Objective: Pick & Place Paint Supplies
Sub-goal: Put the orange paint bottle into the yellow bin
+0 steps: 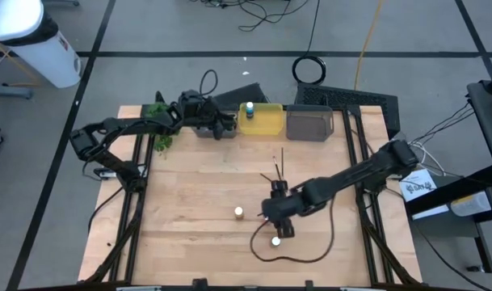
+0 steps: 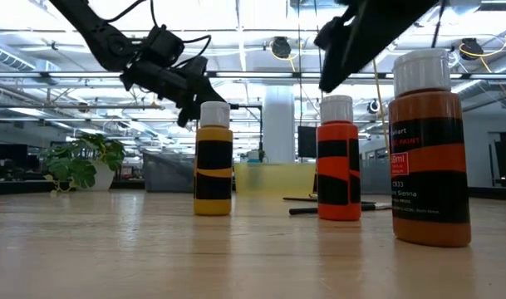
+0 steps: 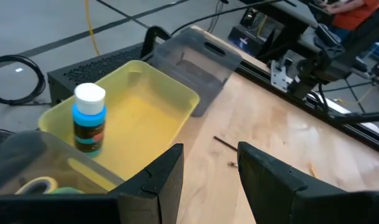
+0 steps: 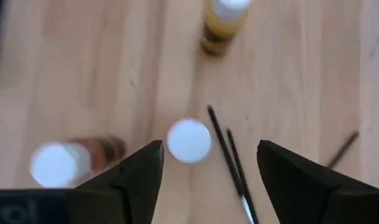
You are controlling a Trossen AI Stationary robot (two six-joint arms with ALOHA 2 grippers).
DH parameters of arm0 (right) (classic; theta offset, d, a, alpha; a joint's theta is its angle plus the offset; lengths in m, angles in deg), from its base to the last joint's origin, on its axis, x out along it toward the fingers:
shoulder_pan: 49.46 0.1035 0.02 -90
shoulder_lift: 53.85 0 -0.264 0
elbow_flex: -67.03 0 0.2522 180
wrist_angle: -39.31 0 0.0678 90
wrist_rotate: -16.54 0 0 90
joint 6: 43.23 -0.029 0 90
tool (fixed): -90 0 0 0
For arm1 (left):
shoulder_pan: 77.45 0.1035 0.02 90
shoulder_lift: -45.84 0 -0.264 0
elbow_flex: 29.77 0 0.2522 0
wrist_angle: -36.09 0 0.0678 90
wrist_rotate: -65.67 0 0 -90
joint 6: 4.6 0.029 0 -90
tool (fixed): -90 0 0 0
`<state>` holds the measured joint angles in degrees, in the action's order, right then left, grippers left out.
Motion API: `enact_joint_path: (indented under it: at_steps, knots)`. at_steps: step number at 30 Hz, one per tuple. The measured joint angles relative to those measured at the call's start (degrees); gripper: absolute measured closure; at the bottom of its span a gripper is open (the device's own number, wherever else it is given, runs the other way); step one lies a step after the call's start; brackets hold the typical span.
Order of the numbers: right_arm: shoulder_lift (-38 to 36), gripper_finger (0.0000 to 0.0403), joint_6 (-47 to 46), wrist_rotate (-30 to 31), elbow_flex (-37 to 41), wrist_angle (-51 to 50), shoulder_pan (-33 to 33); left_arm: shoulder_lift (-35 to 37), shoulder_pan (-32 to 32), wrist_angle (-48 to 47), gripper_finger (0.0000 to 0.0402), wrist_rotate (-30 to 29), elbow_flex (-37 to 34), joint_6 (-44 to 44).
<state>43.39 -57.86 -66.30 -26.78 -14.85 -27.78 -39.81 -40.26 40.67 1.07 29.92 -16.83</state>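
Note:
Three white-capped paint bottles stand on the wooden table: a yellow one (image 2: 213,158), a red-orange one (image 2: 337,162) and a brown-orange one (image 2: 427,149). A blue bottle (image 3: 89,121) stands in the yellow bin (image 1: 262,120). Thin dark brushes (image 1: 278,171) lie on the table. My right gripper (image 4: 209,146) is open and points down over the red-orange bottle's cap (image 4: 189,140), touching nothing. The brown-orange bottle (image 4: 58,163) is beside it. My left gripper (image 3: 211,152) is open and empty above the near edge of the bins at the far left (image 1: 225,125).
A translucent grey bin (image 3: 27,155) holding a yellow-green ring (image 3: 37,185) sits left of the yellow bin. A second grey bin (image 1: 310,123) sits to the right of the yellow bin. A green plant (image 1: 158,121) stands at the far left corner. A dark cable (image 1: 310,257) loops from my right arm near the front.

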Motion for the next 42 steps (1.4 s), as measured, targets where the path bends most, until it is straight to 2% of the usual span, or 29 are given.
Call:
enact_joint_path:
  at_steps: [3,8,14,18,24,30,36,39,42]
  knots:
    - [3.23,0.0167,0.50,-1.47,-2.64,-2.19,-0.90,0.00,-0.88,-0.04,0.0238,-0.01,0.00,0.02]
    - [5.85,0.0171,0.34,-8.76,-2.72,-0.40,-2.54,-0.02,-1.85,-0.04,0.0238,-0.01,0.00,0.02]
    - [7.44,0.0180,0.22,-8.66,-2.65,0.02,-3.37,-0.02,-2.46,-0.04,0.0238,-0.41,0.00,3.72]
    - [7.31,0.0210,-1.00,-8.51,-2.65,0.04,-4.03,-0.02,-2.69,-0.06,0.0238,-0.43,0.00,4.60]
    - [6.89,0.0292,-0.29,-8.73,-2.61,-0.32,-4.14,-0.02,-2.93,-0.05,0.0238,-0.43,0.00,4.57]
    - [1.53,0.0297,2.11,-8.80,-2.59,-3.15,-5.55,-0.04,-2.93,-0.07,0.0238,-0.47,0.02,4.55]
    - [-8.36,0.0297,4.16,-5.99,-2.59,-5.64,-13.90,-0.04,-2.93,-0.07,0.0238,-0.47,0.02,4.52]
    - [-11.83,0.0297,6.49,-5.72,-2.62,-5.04,-21.95,-0.04,-2.95,0.11,0.0238,-0.47,0.02,4.47]
    - [-12.24,0.0297,8.34,-5.67,-4.34,-5.73,-31.35,-0.04,-2.95,1.37,0.0238,-0.47,0.02,4.35]
